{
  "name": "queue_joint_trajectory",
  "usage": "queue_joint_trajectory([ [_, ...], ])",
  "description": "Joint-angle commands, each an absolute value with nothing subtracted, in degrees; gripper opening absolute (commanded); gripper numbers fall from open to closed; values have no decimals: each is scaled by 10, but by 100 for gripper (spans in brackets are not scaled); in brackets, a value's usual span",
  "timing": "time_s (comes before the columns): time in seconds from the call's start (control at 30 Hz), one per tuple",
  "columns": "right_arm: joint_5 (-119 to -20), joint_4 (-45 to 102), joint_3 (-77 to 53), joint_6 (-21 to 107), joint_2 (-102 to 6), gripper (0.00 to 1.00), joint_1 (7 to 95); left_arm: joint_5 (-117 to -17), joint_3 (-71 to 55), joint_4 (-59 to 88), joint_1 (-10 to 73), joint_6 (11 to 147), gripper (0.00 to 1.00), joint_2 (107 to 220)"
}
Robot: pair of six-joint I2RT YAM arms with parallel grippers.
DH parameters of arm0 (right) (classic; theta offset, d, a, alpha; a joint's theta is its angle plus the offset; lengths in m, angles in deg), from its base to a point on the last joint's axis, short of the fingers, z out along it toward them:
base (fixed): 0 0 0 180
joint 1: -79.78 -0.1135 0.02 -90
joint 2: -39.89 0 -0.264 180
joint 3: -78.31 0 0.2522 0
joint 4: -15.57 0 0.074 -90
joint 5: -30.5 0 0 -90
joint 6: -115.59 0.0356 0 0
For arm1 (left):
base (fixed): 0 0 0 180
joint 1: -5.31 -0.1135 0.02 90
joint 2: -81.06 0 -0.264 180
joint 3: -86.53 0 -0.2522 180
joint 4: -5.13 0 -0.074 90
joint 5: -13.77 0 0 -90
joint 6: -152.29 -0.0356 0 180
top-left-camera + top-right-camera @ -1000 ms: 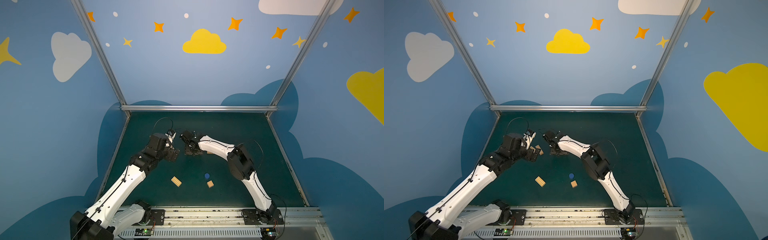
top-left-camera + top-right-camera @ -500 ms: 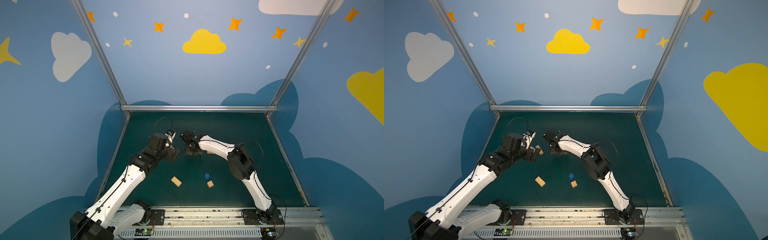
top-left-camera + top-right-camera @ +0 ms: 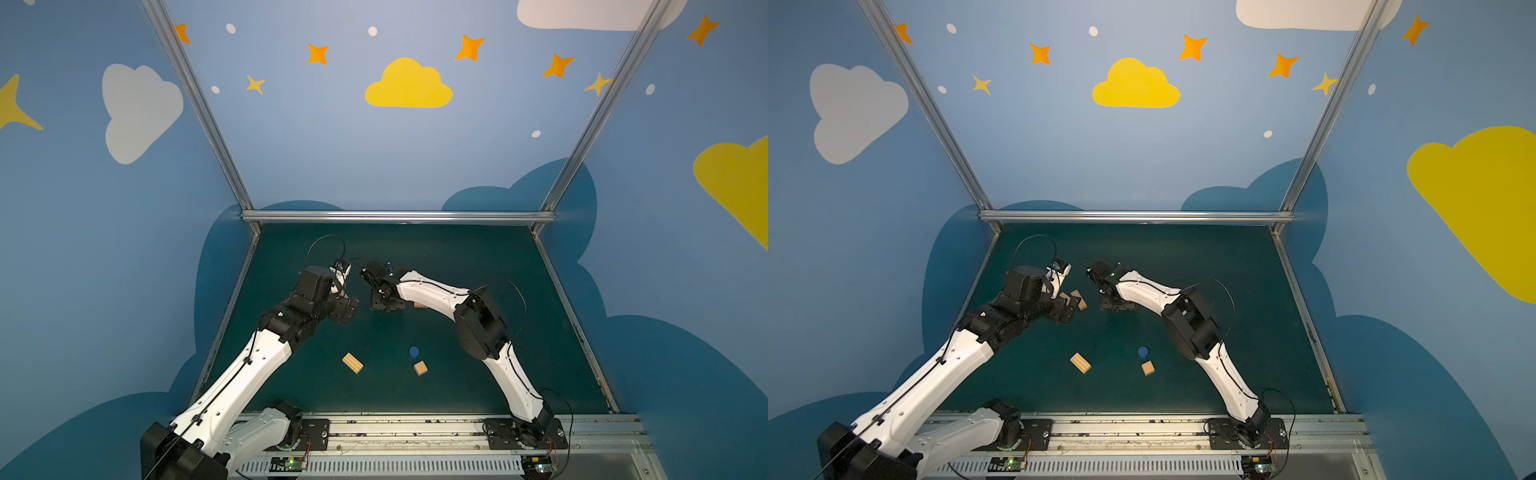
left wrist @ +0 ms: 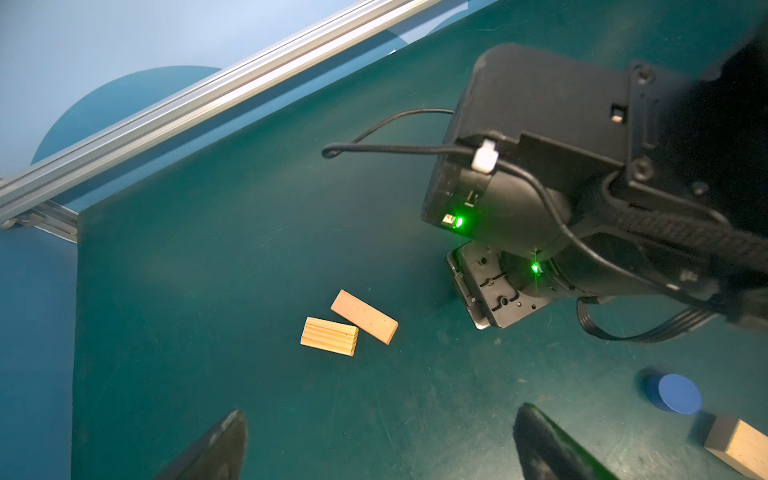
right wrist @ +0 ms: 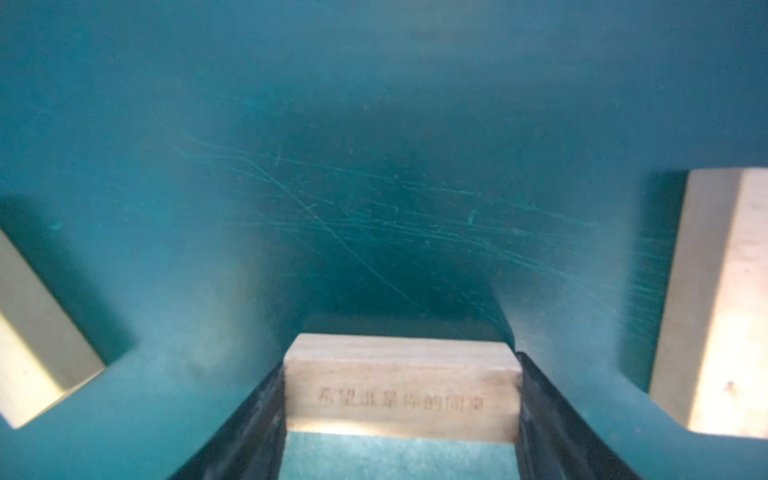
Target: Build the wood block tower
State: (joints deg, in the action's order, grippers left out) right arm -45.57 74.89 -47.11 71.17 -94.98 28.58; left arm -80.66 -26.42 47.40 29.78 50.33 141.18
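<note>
Scratched green counter [image 3: 457,257], far half open; left jaws released; right jaws clamp tan oblong wooden bar [image 5: 402,386] mid-counter.

The dark green tabletop [image 3: 478,257] under me is marked with fine scratches. Toward its 7 o'clock lies a ridged bar [image 3: 352,363]. Toward 5 o'clock is a blue round piece [image 3: 414,351], with a tan cube [image 3: 420,368] just beside it at its 5 o'clock. Near 9 o'clock I see a cluster of tan blocks [image 3: 1077,300]. A second ridged bar [image 4: 329,336] touches a smooth bar [image 4: 364,316]. An engraved bar [image 5: 402,386] sits low; I cannot tell whether it rests on the surface.
</note>
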Motion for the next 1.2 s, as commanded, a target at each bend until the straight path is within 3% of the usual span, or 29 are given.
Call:
queue_joint_trajectory([
  [0.0,-454,749,-462,710,-944,65,288,-809,-270,467,296,500,100,1403],
  [0.37,-426,745,-447,684,-880,45,283,-810,-270,462,296,502,100,1403],
  [0.6,-403,745,-441,662,-838,38,285,-810,-271,460,296,502,100,1404],
  [0.73,-395,743,-432,658,-823,29,288,-806,-271,460,296,503,100,1406],
  [0.9,-389,730,-407,657,-806,4,295,-802,-271,459,296,505,100,1407],
  [1.17,-382,728,-383,657,-793,0,304,-801,-271,458,296,504,100,1408],
])
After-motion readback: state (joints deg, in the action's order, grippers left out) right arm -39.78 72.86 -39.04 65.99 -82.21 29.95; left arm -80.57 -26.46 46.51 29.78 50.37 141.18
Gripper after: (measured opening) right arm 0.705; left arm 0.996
